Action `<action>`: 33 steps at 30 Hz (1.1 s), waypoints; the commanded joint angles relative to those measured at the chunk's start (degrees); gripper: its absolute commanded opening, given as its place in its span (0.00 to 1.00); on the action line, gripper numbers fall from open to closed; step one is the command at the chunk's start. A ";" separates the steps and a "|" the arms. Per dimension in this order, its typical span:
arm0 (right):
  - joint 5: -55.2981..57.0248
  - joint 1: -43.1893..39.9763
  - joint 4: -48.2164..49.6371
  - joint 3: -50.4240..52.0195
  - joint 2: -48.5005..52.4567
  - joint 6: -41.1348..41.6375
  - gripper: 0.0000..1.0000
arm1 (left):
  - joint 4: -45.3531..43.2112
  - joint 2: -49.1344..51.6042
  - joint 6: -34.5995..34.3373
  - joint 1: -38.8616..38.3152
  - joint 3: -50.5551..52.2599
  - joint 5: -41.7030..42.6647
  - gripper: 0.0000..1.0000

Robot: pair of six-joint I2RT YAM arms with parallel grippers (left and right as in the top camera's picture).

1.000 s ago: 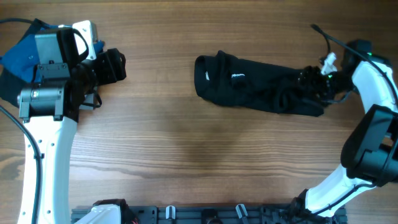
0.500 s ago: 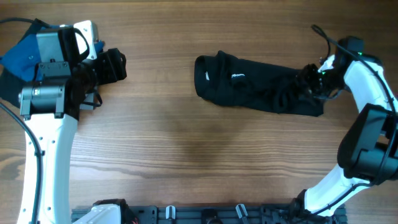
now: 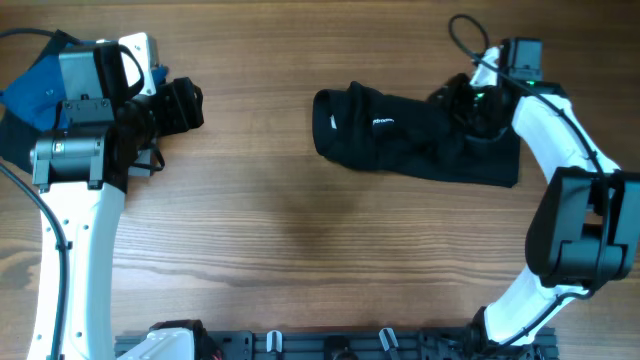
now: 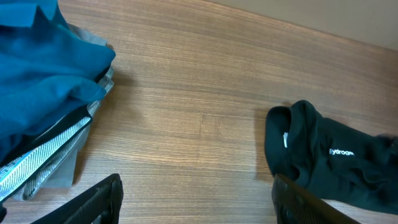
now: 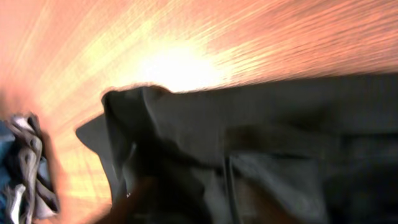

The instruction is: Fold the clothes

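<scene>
Showing overhead only — right gripper (image 3: 470, 102) over the black T-shirt (image 3: 400, 142).

Overhead evenly lit, sharp, right wrist view motion-blurred — orange, overexposed glare

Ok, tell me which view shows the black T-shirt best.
Overhead: nearly all of the black T-shirt shows, bunched on the table. Left wrist catches only one end; right wrist is a blurred close-up of dark fabric.
</scene>
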State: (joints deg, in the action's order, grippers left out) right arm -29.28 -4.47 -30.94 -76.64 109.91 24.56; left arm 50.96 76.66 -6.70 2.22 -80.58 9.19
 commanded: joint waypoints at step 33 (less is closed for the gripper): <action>2.80 -11.21 -4.83 7.80 -2.95 -10.88 0.04 | 0.37 0.22 0.50 0.20 -0.11 -0.31 0.77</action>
State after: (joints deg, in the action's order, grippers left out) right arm -23.31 -16.36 -36.73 -68.90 105.82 14.85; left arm 51.31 76.71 -6.70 2.22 -80.58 9.21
